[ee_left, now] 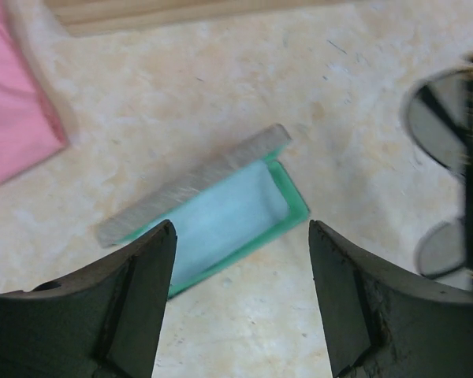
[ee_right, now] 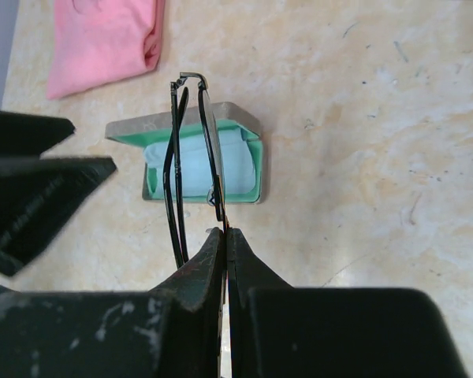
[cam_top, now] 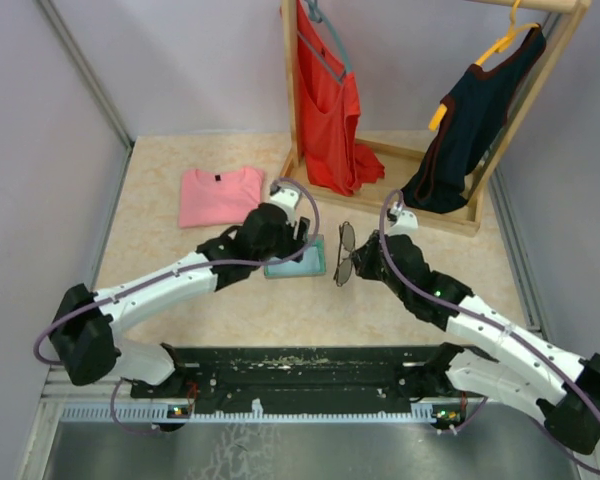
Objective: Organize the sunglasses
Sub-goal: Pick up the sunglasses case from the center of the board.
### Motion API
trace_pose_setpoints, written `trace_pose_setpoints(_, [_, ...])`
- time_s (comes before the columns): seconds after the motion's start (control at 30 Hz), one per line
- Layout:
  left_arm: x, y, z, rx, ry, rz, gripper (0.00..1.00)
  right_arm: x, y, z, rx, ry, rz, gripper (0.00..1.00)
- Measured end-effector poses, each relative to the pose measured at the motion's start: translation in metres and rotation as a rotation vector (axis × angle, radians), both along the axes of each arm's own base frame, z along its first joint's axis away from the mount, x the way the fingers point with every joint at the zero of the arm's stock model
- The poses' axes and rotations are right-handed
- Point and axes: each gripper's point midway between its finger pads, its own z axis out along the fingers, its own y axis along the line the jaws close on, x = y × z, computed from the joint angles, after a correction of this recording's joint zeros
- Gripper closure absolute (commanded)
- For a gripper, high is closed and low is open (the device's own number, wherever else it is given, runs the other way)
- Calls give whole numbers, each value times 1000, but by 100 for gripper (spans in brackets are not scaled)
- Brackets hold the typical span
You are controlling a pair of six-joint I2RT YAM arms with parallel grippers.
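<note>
right claw (ee_right: 225, 233) clamps tight on the wire-frame sunglasses (ee_left: 430, 112), holding them above the bench (cam_top: 180, 305) middle, just beside the open green-lined case (ee_right: 244, 124); left claw (ee_left: 240, 228) hangs spread wide over that case.

Top cam overhead; wrist cams close, both see case (ee_left: 195, 183).

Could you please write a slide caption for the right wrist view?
Right gripper shut on the sunglasses, with the open green-lined case lying beyond them.
</note>
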Motion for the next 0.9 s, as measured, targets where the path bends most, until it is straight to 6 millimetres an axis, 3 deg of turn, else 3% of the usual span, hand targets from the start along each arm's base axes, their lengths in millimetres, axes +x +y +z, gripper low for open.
trace_pose_setpoints(0.17, [36, 24, 26, -1, -23, 2, 25, -8, -18, 12, 14, -37, -39, 100])
trace_pose_setpoints(0.3, [48, 0, 60, 70, -82, -168, 27, -19, -28, -2, -3, -12, -34, 100])
trace_pose_setpoints(0.4, [50, -11, 67, 144, -124, -290, 29, -27, -31, -11, -12, 6, -21, 100])
trace_pose_setpoints(0.6, [52, -3, 46, 278, -146, -475, 29, -38, -28, -11, 19, 15, 31, 100])
trace_pose_setpoints(0.9, [76, 19, -3, 249, 45, -665, 32, -47, -20, -7, 53, 25, 93, 100])
